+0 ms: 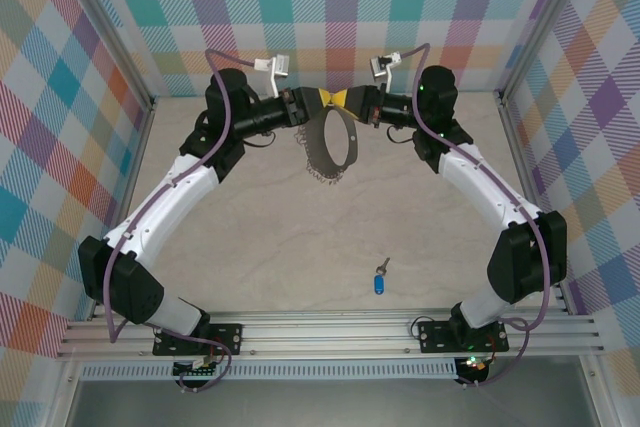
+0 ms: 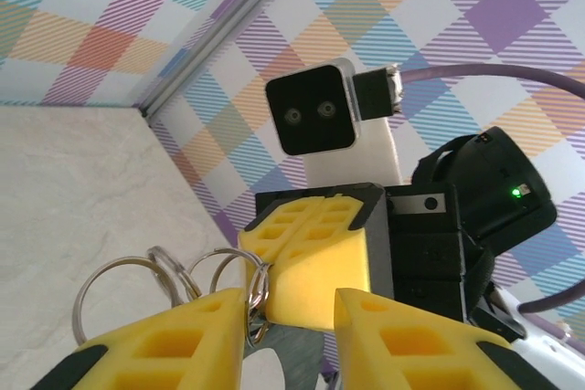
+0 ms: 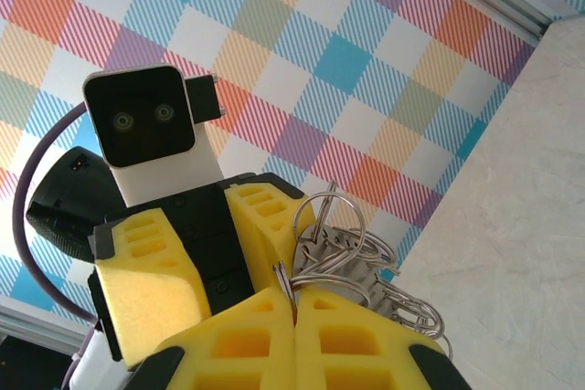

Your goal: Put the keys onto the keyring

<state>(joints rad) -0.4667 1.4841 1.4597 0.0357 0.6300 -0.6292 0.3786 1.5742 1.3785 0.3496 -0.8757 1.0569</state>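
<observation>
The keyring [image 1: 354, 139], a dark grey hoop fringed with small loops, hangs between the two grippers at the back of the table. My right gripper [image 3: 294, 303] is shut on one of its loops [image 3: 347, 248]. Facing it tip to tip, my left gripper [image 2: 292, 317] stands open, and the loops [image 2: 163, 262] touch the inside of its left finger [image 2: 174, 335]. The right gripper's closed fingertips [image 2: 306, 253] sit just beyond that open gap. The key [image 1: 379, 282], blue-headed with a short silver shank, lies alone on the table near the front edge, far from both grippers [image 1: 335, 99].
Plaid walls close in the table on the left, back and right, and the grippers hang close to the back wall [image 1: 330, 7]. An aluminium rail [image 1: 330, 332] carrying the arm bases runs along the front. The beige tabletop [image 1: 300, 227] lies between the arms.
</observation>
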